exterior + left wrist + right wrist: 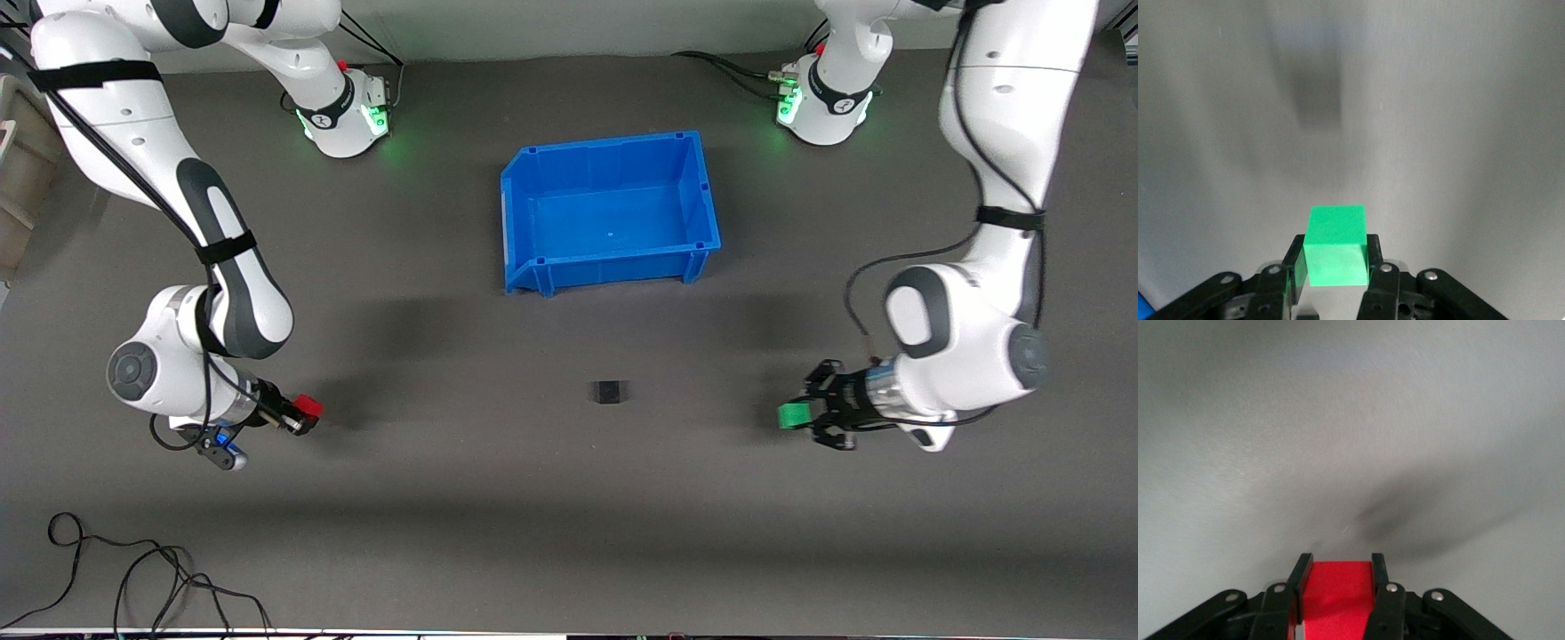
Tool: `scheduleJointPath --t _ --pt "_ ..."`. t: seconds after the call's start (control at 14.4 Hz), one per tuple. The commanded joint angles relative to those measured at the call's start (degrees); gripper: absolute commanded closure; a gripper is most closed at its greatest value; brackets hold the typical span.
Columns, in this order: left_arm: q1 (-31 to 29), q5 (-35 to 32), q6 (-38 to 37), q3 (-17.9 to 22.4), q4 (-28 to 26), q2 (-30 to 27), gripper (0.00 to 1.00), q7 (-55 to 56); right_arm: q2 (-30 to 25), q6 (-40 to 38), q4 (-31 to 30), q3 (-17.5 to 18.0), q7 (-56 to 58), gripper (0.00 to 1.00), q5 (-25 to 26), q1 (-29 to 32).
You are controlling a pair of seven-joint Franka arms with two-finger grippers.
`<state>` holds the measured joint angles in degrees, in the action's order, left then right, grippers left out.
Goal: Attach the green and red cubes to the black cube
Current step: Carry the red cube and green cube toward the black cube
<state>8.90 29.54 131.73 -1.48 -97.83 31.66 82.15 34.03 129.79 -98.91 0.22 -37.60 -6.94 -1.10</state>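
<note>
Left gripper (805,416) at lower right of the front view, pinching the green cube (792,415); right gripper (302,414) at lower left, clamped on the red cube (308,405). Both held well above the worktop (569,533), fingers pointing down. Black cube (609,392) sat alone on the worktop just below centre, between the two grippers and well apart from each, nearer the camera than the blue bin (524,191) at upper centre. Both wrists turned down, elbows bowed outward toward the frame edges.

In the left wrist view: green cube (1336,245) at lower centre, squeezed between two black fingers (1375,257), front face exposed.

In the right wrist view: red cube (1337,600) at bottom centre, gripped the same way by the fingers (1299,577), only bare worktop ahead.

Likely best done by closing in level from both ends, matching height to the black cube, meeting opposite faces squarely and slowly, so as not to push it askew.
</note>
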Motion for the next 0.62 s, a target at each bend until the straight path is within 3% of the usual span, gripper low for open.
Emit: scheduleJointPath --t 0.0,0.21,0.56 --pt "6.6 0.6 3.9 1.0 1.4 0.9 0.74 7.7 0.0 -8.4 7.2 -0.1 -18.9 1.00 -1.1 -4.6" --pt "11.3 0.4 7.6 1.0 1.4 2.5 0.74 14.2 1.1 -9.8 10.8 -0.1 -35.0 1.00 -1.1 -10.0" --pt "18.7 0.5 15.6 1.0 1.5 7.1 0.76 14.9 4.8 -9.8 16.5 -0.1 -54.9 1.00 -1.1 -16.3"
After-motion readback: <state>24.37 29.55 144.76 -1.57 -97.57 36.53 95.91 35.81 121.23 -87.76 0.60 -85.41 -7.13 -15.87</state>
